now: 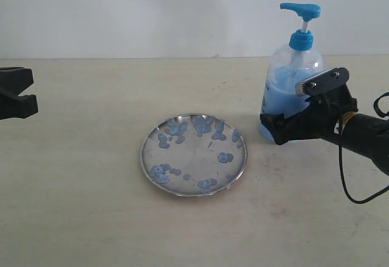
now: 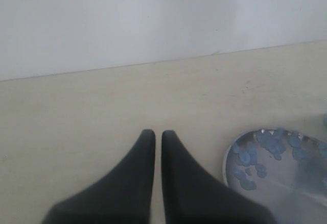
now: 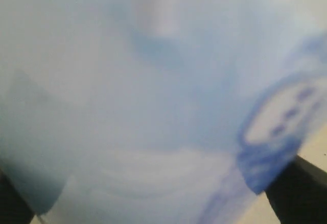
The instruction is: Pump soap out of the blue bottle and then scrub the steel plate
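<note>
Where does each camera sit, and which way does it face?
Exterior: off the arms, above the table, facing the wall; shows steel plate, blue bottle, left gripper, right gripper.
Left wrist: on the left arm, looking past its gripper across the table.
Right wrist: on the right arm, tight against the bottle; only its fingers show.
Shared: exterior and left wrist both show the plate.

Obstacles: bottle point(image 1: 290, 87) at surface point(image 1: 91, 218) right rear; plate point(image 1: 194, 157) at centre. Free: left half, front edge strip, rear behind plate.
</note>
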Available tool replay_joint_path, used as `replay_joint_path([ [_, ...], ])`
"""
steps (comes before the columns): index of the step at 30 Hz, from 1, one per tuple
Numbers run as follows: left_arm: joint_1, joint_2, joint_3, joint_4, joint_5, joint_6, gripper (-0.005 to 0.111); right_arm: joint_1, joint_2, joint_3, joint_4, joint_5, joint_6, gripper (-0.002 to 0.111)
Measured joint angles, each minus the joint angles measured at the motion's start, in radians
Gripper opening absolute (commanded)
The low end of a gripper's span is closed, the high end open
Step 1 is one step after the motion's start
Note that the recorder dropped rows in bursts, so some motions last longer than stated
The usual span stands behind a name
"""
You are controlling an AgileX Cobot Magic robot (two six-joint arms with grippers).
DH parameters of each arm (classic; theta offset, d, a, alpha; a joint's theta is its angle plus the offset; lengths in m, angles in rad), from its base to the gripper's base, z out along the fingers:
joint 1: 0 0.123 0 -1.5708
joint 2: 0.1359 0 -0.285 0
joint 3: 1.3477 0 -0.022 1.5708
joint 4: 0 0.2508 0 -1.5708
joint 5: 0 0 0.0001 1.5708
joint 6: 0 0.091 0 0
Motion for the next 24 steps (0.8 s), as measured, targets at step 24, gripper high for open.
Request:
replay_joint_path([
  [24, 0.000, 0.002, 0.000, 0.000, -0.004, 0.000, 0.004, 0.000, 0.000, -0.017, 0.022, -0.283, 0.113, 0.076],
])
